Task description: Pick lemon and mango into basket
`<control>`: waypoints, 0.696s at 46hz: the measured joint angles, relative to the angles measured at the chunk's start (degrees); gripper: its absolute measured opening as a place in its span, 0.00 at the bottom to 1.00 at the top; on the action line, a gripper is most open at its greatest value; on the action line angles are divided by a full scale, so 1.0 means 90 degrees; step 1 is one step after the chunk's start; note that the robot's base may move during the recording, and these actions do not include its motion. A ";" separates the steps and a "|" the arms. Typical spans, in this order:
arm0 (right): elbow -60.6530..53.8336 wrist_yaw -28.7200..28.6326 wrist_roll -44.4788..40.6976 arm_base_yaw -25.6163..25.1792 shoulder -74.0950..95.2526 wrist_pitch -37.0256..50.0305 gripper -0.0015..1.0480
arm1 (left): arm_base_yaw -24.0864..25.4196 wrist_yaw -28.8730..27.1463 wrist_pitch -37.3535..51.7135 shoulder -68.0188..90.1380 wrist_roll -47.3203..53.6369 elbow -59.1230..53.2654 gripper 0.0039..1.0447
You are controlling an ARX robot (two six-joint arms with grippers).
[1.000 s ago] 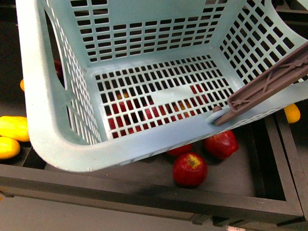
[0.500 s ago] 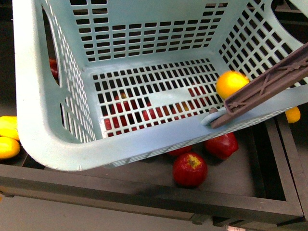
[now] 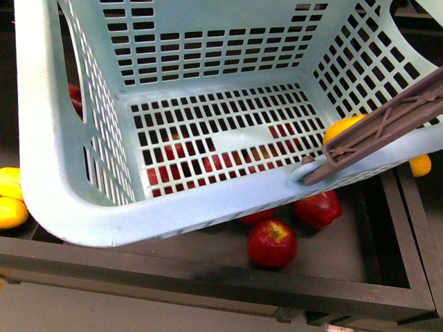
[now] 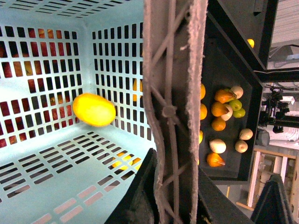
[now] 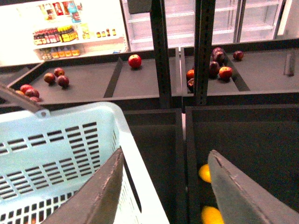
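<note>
At the far left, two mangoes [image 3: 10, 212] lie outside the basket [image 3: 55, 173], just past its left wall. The basket is big and tipped, and its near rim hangs over a dark bin [image 3: 208, 280]. Its floor is almost all bare, so there is lots of room inside. Three red apples [image 3: 272, 243] sit in the bin under that rim, and more red shows through the floor slots. One lemon [image 3: 342, 127] is inside the basket, close to the right wall and partly behind the brown handle [image 3: 387, 121]. I cannot tell if it sits on the floor. One yellow fruit [image 3: 420, 164] lies outside, right of the basket. The left gripper [image 4: 175, 168] is closed tight on the handle, one finger on each side. The right gripper [image 5: 167, 153] is spread wide and holds nothing. It hangs beside the basket, above a second bin [image 5: 243, 135] with two small fruits [image 5: 204, 172] in it.
</note>
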 joint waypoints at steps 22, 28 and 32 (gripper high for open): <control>-0.1756 -0.0005 -0.0627 -0.0007 -0.1576 0.0100 0.02 | 0.0005 0.0005 0.0000 0.0000 0.0010 0.0000 0.07; -0.2011 -0.0002 -0.0636 -0.0007 -0.2050 -0.0124 0.02 | 0.0005 0.0002 0.0000 0.0000 0.0015 0.0000 0.07; -0.2089 -0.0002 -0.0644 -0.0007 -0.2200 -0.0175 0.16 | 0.0005 0.0022 0.0000 0.0000 0.0012 0.0000 0.07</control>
